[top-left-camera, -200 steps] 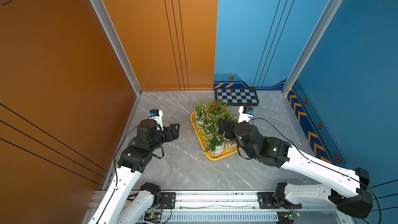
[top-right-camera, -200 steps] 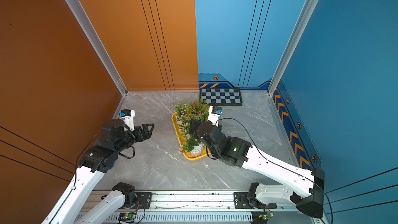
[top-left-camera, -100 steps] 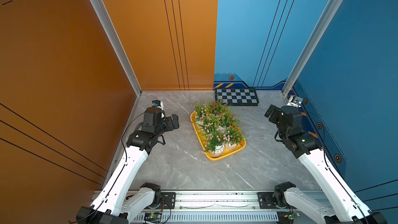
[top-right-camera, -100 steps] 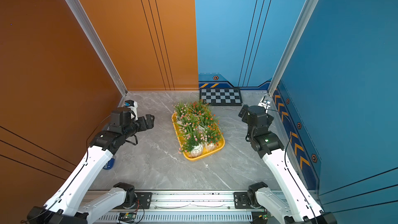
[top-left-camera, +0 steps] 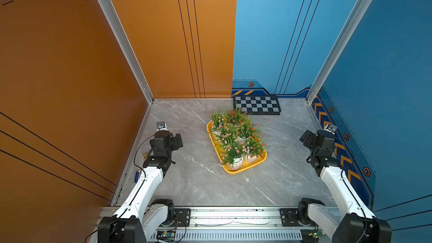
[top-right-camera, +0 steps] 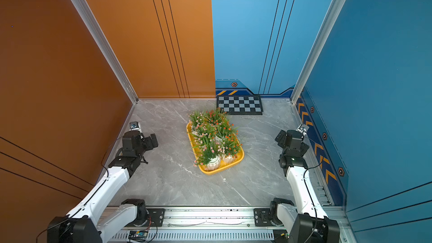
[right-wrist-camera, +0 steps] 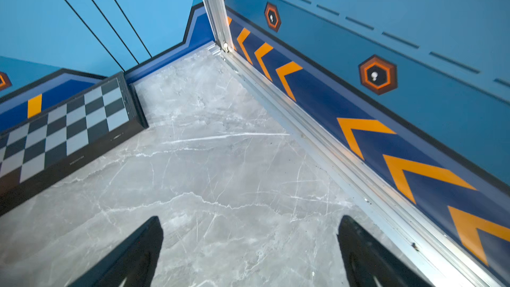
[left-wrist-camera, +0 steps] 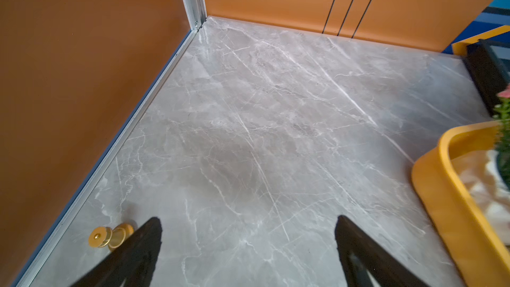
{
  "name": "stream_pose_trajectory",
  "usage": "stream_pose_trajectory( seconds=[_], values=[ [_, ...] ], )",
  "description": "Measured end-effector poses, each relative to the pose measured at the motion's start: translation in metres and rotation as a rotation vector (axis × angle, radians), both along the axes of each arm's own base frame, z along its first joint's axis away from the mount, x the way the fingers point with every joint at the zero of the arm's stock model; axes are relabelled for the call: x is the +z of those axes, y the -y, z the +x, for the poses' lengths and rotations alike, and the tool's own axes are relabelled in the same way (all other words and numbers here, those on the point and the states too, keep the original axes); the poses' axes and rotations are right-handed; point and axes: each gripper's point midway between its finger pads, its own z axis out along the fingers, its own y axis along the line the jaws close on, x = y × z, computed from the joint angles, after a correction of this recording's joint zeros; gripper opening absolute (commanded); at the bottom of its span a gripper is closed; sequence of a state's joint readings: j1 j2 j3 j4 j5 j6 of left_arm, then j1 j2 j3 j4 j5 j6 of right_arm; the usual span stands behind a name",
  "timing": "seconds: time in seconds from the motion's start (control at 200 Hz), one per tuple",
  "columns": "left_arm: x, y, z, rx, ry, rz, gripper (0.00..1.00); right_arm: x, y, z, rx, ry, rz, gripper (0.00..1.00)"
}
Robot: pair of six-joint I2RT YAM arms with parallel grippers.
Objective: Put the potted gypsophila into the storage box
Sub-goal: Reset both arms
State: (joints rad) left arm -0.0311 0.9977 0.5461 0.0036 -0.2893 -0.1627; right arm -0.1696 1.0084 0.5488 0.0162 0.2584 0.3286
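Cluster of potted gypsophila (top-left-camera: pixel 236 134) upright inside yellow storage box (top-left-camera: pixel 235 172), mid tabletop (top-left-camera: pixel 198 183), near checkered board (top-left-camera: pixel 257 105). Off to either side, left pincer (left-wrist-camera: pixel 248 218) and right pincer (right-wrist-camera: pixel 248 218) both spread wide, gripping nothing, over bare marble.

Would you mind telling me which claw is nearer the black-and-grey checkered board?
Right: the right claw hangs near the checkered board's corner; the left claw is beyond the yellow plastic tray.

You've got one storage box (left-wrist-camera: pixel 436 189), one checkered board (top-left-camera: pixel 257 104) and one small gold knob (left-wrist-camera: pixel 110 235). Potted gypsophila (top-left-camera: pixel 237 136): about six clumps, packed tight, exact count unclear; only two white pots show plainly. Two grippers: left gripper (left-wrist-camera: pixel 248 217), right gripper (right-wrist-camera: pixel 249 218).
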Motion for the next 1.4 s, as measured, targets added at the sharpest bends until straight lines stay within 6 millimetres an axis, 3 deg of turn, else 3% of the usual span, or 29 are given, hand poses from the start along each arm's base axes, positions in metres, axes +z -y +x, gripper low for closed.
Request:
stream_pose_trajectory(
  seconds=[0.155,0.39,0.606,0.811,0.886,1.016,1.396],
  values=[
    [-0.016,-0.006,0.004,0.018,0.056,0.047,0.98,-0.024,-0.006,0.011,0.052,-0.013,0.001,1.00],
    [-0.057,-0.007,0.020,0.015,0.051,0.053,0.98,-0.065,-0.021,0.027,0.153,0.018,0.006,1.00],
    [-0.064,-0.001,0.039,-0.029,0.100,0.065,0.98,-0.084,-0.042,0.049,0.267,0.046,0.015,1.00],
    [-0.089,0.011,0.051,-0.108,0.086,0.074,0.98,-0.064,-0.060,0.062,0.369,0.133,-0.015,1.00],
    [-0.086,0.011,0.053,-0.111,0.101,0.076,0.98,-0.059,-0.071,0.067,0.414,0.156,-0.045,1.00],
    [-0.079,0.011,0.056,-0.111,0.133,0.080,0.98,-0.076,-0.093,0.071,0.492,0.118,-0.075,1.00],
    [-0.077,0.022,0.057,-0.144,0.136,0.108,0.98,-0.079,-0.095,0.070,0.450,0.084,-0.165,1.00]
  ],
)
